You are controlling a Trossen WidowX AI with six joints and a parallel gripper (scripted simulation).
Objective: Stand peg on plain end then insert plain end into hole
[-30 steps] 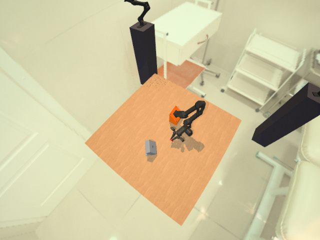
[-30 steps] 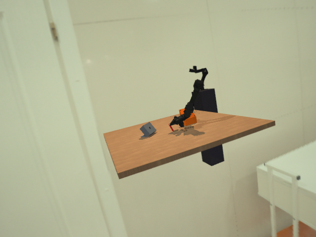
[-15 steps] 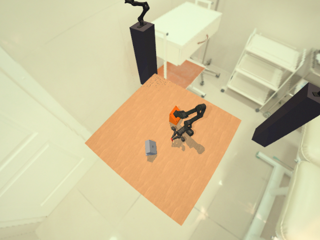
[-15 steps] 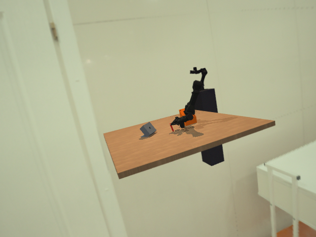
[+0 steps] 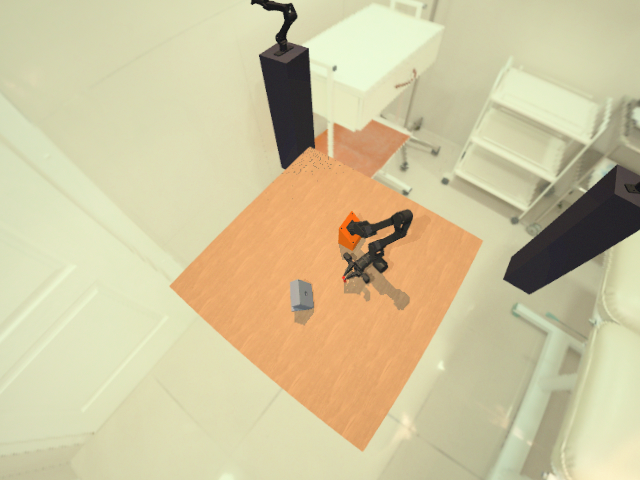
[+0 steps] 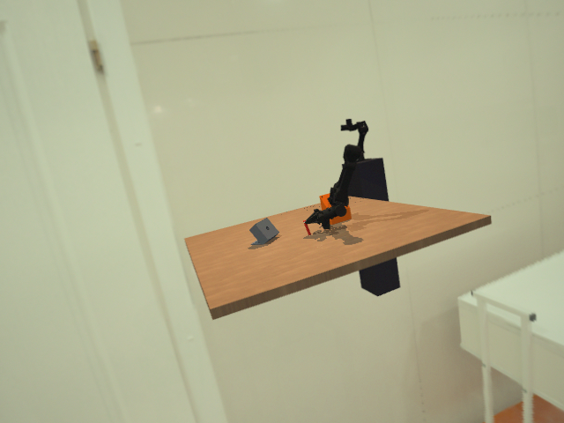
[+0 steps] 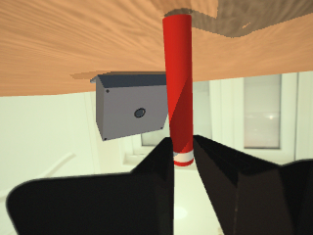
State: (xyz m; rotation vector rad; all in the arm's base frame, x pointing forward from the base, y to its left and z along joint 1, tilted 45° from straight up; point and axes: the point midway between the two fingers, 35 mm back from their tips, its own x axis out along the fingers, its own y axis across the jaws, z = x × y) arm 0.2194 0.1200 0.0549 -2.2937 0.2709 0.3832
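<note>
The red peg (image 5: 344, 279) (image 6: 307, 229) (image 7: 179, 73) stands nearly upright, leaning slightly in the exterior view. Its plain end points down and is at or just above the table; contact is hard to tell. My gripper (image 5: 345, 276) (image 6: 305, 222) (image 7: 181, 143) is shut on the peg close to its white band (image 7: 184, 157), which is at the upper end. The grey sloped panel (image 5: 298, 296) (image 6: 260, 233) (image 7: 117, 105) stands apart from the peg, with its hole (image 5: 306, 293) (image 6: 267, 227) (image 7: 140, 113) empty.
An orange block (image 5: 347, 238) (image 6: 340, 215) sits at the arm's base on the wooden table (image 5: 248, 268) (image 6: 255, 273). The arm bends above and beside it. Dark pillars (image 5: 289, 108) (image 6: 379, 275) stand beyond the table.
</note>
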